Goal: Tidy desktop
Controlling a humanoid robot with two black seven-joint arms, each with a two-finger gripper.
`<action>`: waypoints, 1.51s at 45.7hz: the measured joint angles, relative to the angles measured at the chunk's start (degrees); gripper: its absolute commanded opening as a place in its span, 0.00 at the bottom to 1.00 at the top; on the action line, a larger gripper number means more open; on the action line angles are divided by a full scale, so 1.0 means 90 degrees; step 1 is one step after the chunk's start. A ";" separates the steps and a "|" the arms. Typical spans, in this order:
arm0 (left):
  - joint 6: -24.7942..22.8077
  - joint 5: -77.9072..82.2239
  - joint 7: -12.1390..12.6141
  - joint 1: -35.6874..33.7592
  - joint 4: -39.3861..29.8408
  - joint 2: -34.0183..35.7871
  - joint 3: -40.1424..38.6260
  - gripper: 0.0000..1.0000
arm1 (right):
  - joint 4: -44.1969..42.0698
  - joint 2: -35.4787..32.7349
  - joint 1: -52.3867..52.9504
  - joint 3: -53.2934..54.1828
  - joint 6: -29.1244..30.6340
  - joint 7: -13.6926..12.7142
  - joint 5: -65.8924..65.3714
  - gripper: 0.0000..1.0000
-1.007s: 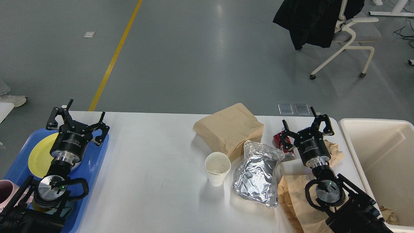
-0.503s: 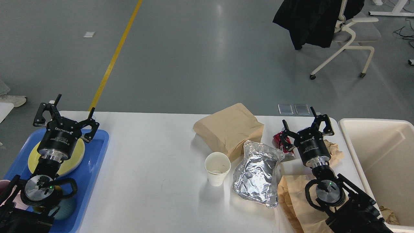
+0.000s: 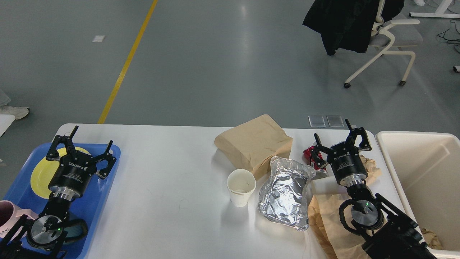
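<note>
The white desktop [image 3: 169, 172] spans the view. On it lie a folded brown paper bag [image 3: 254, 144], a white paper cup [image 3: 241, 187] standing upright, a crumpled silver foil bag [image 3: 287, 192], a red can [image 3: 309, 155] and flat brown paper [image 3: 329, 225]. My left gripper [image 3: 82, 148] hangs open over the blue tray [image 3: 102, 187], above the yellow plate [image 3: 42, 174], with nothing between its fingers. My right gripper [image 3: 339, 138] stands open just right of the red can, holding nothing.
A cream-white bin [image 3: 424, 172] stands at the right edge with crumpled paper in its bottom. A pink mug [image 3: 9, 214] sits at the tray's near left. Beyond the table stands an office chair [image 3: 388, 39] draped with a black garment.
My left gripper swung left and away, then came back nearer and lower over the tray and plate, still open. The right arm and the things on the table stayed put.
</note>
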 measured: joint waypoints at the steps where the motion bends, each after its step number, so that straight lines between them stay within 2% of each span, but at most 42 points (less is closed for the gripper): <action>1: 0.0002 0.0002 -0.0028 -0.0007 0.0021 -0.0024 -0.0005 0.96 | 0.0001 0.0000 0.0000 0.0000 0.0000 0.0000 0.0000 1.00; 8: -0.0005 0.0012 -0.0509 -0.0144 0.0217 -0.0164 0.0010 0.96 | 0.0008 0.0000 0.0000 0.0000 0.0000 0.0000 0.0000 1.00; 13: -0.0055 0.0021 -0.0655 -0.0173 0.0286 -0.0172 0.0025 0.96 | 0.0008 0.0000 0.0000 0.0000 0.0000 0.0001 0.0000 1.00; 49: -0.0076 -0.0053 -0.0676 -0.0183 0.0301 -0.0180 0.0018 0.96 | 0.0122 -0.0060 0.0093 0.0067 0.0013 0.0024 0.0003 1.00; 58: -0.0077 -0.0054 -0.0676 -0.0183 0.0301 -0.0175 0.0016 0.96 | 0.0278 -0.1124 0.0190 0.0608 0.0003 0.0040 0.0013 1.00; 69: -0.0077 -0.0054 -0.0676 -0.0177 0.0301 -0.0181 0.0017 0.96 | 0.0103 -0.1845 0.0069 0.0639 -0.0004 -0.0029 0.0026 1.00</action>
